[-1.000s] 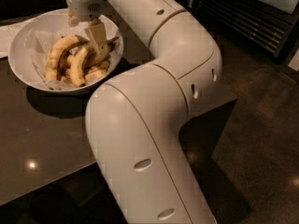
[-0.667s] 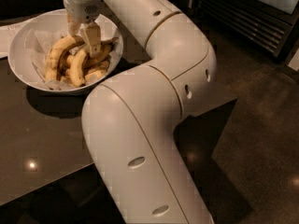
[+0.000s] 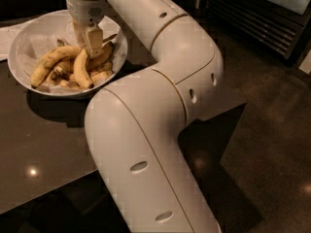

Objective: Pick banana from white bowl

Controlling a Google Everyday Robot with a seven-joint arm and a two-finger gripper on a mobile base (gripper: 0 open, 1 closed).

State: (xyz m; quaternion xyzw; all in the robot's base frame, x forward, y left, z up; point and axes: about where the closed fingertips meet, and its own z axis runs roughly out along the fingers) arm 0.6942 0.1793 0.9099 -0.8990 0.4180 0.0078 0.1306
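The white bowl (image 3: 19,42) stands at the far left of the dark table and is lined with crinkled white paper. Several yellow bananas lie in it. The banana (image 3: 51,62), the longest and gently curved with brown freckles, lies across the left part of the pile. A tightly arched banana (image 3: 80,72) lies to its right. My gripper (image 3: 90,41) points down into the bowl, over the right part of the pile, at the right end of the long banana. I cannot tell whether it touches a banana.
The dark glossy table (image 3: 43,149) ends at the front and right. White paper (image 3: 4,35) lies left of the bowl. My bulky white arm (image 3: 160,106) spans the middle of the view. A dark slatted cabinet (image 3: 262,18) stands at the back right, above speckled floor (image 3: 272,140).
My gripper has shifted slightly left and down into the bowl. The bananas have shifted, the long one now reaching further left.
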